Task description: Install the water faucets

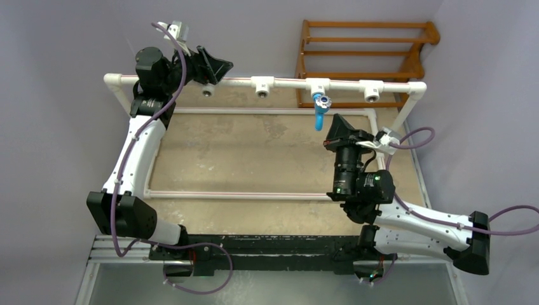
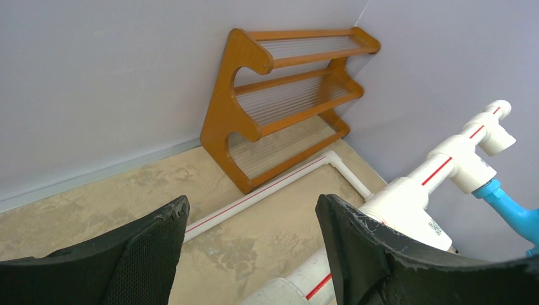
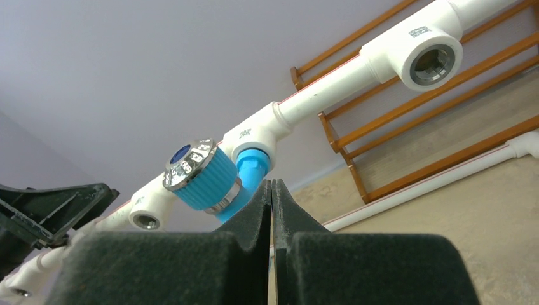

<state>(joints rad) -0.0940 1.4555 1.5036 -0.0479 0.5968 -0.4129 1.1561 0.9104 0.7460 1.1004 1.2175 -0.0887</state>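
One blue water faucet [image 1: 320, 109] hangs spout-down from a white tee on the raised back pipe [image 1: 286, 81]. In the right wrist view its ribbed knob with a silvery cap [image 3: 202, 173] faces me. My right gripper [image 1: 335, 127] is shut and holds nothing. Its tips [image 3: 272, 185] sit just right of the faucet's body, and I cannot tell whether they touch it. My left gripper [image 1: 213, 67] is open at the back pipe's left part, with nothing between its fingers [image 2: 253, 203]. The faucet [image 2: 516, 213] shows at the right edge of the left wrist view.
Empty tees [image 1: 262, 87] [image 1: 372, 91] [image 3: 434, 63] line the back pipe. A low white pipe frame [image 1: 267, 194] rings the tan floor panel. A wooden rack [image 1: 365, 57] stands behind the back pipe, against the grey wall. Walls close in at the right.
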